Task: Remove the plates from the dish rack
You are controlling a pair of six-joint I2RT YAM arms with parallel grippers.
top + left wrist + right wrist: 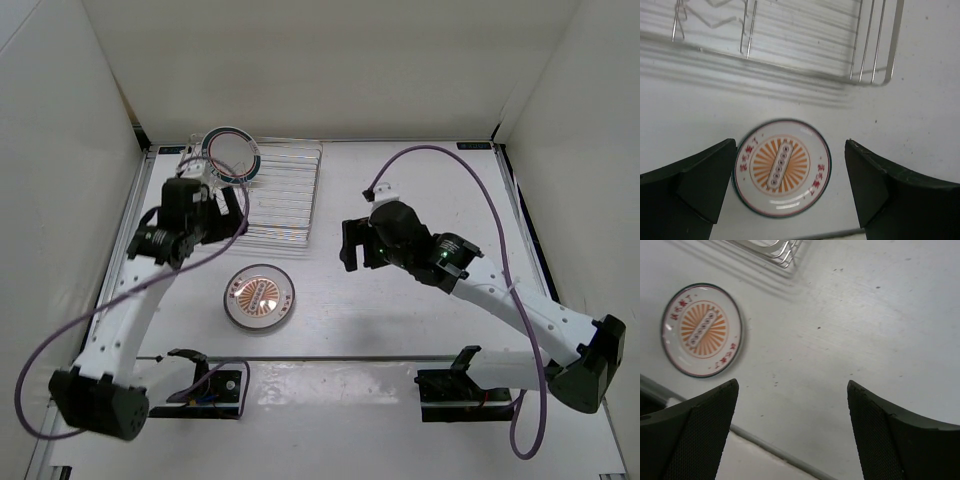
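On the table in front of the dish rack (283, 195) lies a white plate with an orange sunburst (260, 297). A second plate with a dark rim band (233, 156) stands upright at the rack's far left corner. My left gripper (205, 212) hovers over the rack's near left part, open and empty. In the left wrist view the sunburst plate (782, 167) shows far below between the open left gripper (790, 172), with the rack's wires (870, 60) above it. Right of the rack, my right gripper (350, 245) hangs open and empty. The right wrist view shows that gripper (792, 412) over bare table, the plate (701, 330) to its left.
White walls (60, 150) box the table in on the left, back and right. Purple cables (480, 190) loop off both arms. A grey seam (770, 447) crosses the table near the front. The rack's corner (782, 252) shows at the top of the right wrist view.
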